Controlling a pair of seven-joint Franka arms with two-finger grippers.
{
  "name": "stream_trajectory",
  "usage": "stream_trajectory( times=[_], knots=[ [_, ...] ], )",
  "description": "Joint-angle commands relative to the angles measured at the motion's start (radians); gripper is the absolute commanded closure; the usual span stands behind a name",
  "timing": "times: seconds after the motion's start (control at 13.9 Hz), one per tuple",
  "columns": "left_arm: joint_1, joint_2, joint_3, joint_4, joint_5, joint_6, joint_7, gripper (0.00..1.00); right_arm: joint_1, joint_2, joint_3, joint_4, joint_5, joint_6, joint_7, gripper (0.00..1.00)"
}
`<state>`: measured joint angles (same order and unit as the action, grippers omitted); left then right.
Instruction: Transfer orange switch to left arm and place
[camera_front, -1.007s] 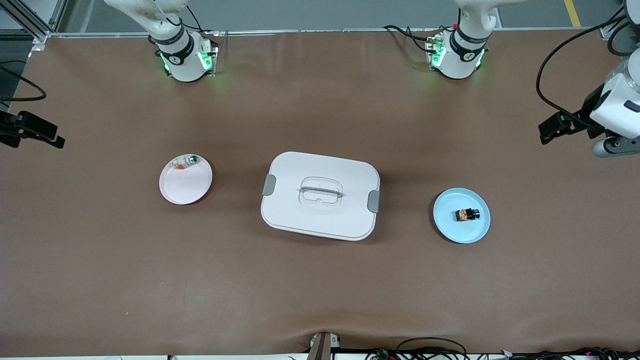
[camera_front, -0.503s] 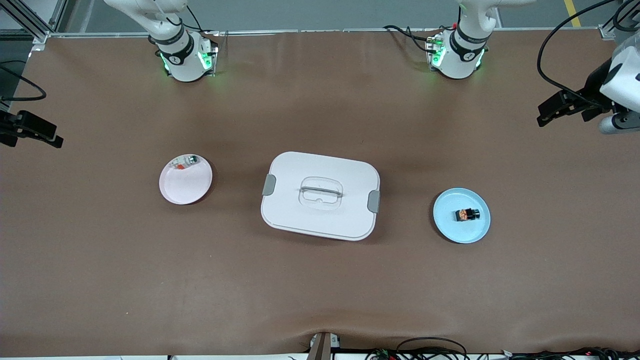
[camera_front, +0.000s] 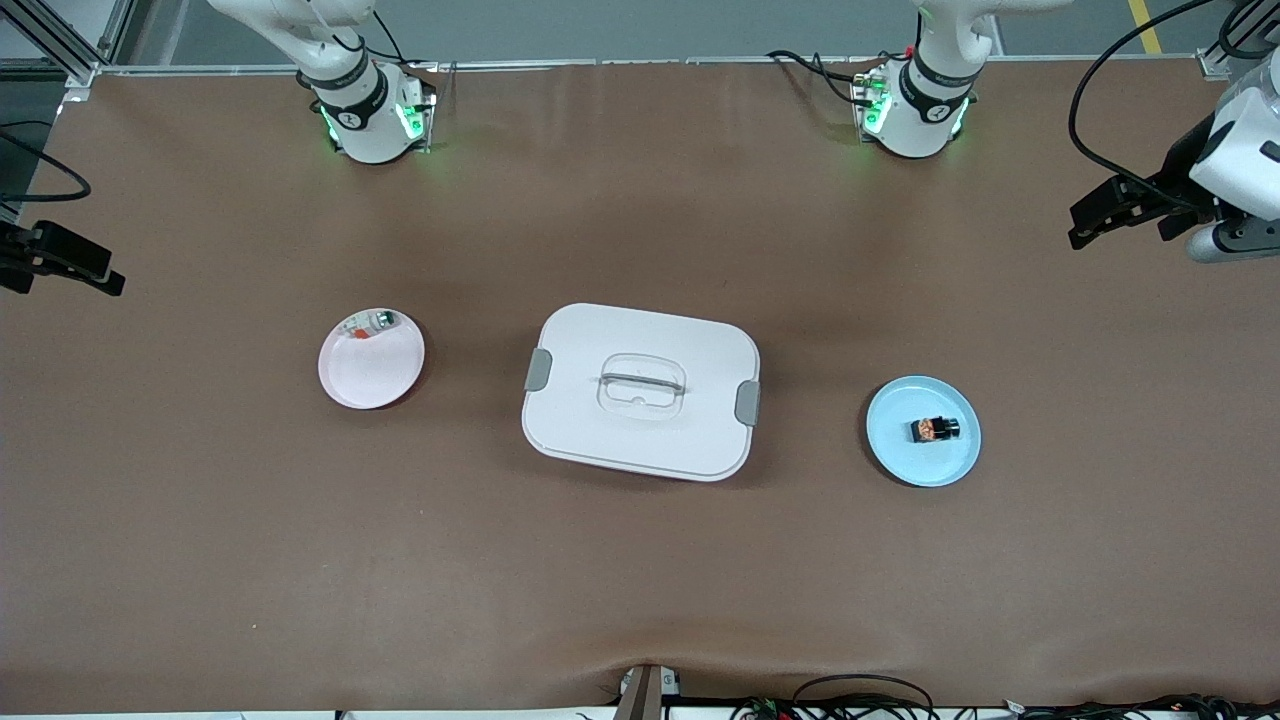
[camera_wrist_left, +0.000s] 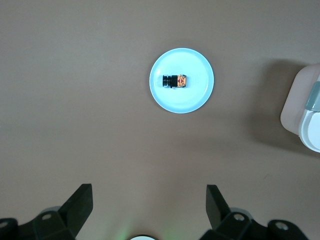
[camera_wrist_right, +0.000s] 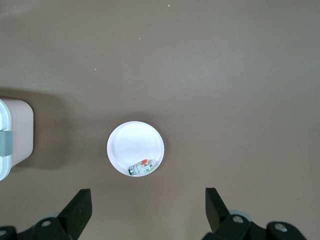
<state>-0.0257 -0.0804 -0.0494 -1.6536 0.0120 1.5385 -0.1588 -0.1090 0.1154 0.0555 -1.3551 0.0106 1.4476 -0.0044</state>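
Observation:
The orange switch (camera_front: 934, 429) (camera_wrist_left: 175, 80), a tiny black block with an orange patch, lies on a blue plate (camera_front: 905, 455) (camera_wrist_left: 196, 95) toward the left arm's end of the table. The white box (camera_front: 640, 435) (camera_wrist_left: 306, 107) (camera_wrist_right: 14, 127) sits shut in the middle of the table. My left gripper (camera_front: 1085, 225) (camera_wrist_left: 149, 200) hangs high over bare table at its end, open and holding nothing. My right gripper (camera_front: 105, 280) (camera_wrist_right: 148, 200) hangs high over the right arm's end of the table, open and holding nothing.
A pink plate (camera_front: 375, 375) (camera_wrist_right: 127, 142) toward the right arm's end holds a small clear-greenish part (camera_front: 368, 325) (camera_wrist_right: 141, 167). The box stands between the two plates. Brown mat covers the table, and cables run along the edge nearest the front camera.
The left arm's hand has drifted a little toward the robots' side of the table. The right arm, the switch, the plates and the box have not moved.

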Motion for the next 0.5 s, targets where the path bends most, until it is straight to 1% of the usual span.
stream_trajectory(
  times=[0.0, 0.43],
  knots=[
    [-0.013, -0.002, 0.013, 0.001, 0.003, 0.011, 0.013, 0.00, -0.004, -0.023, 0.003, -0.025, -0.008, 0.002, -0.002, 0.00],
    [-0.011, 0.002, 0.013, 0.005, 0.002, 0.005, 0.010, 0.00, 0.000, -0.026, 0.007, -0.024, -0.017, 0.001, 0.006, 0.00]
  ],
)
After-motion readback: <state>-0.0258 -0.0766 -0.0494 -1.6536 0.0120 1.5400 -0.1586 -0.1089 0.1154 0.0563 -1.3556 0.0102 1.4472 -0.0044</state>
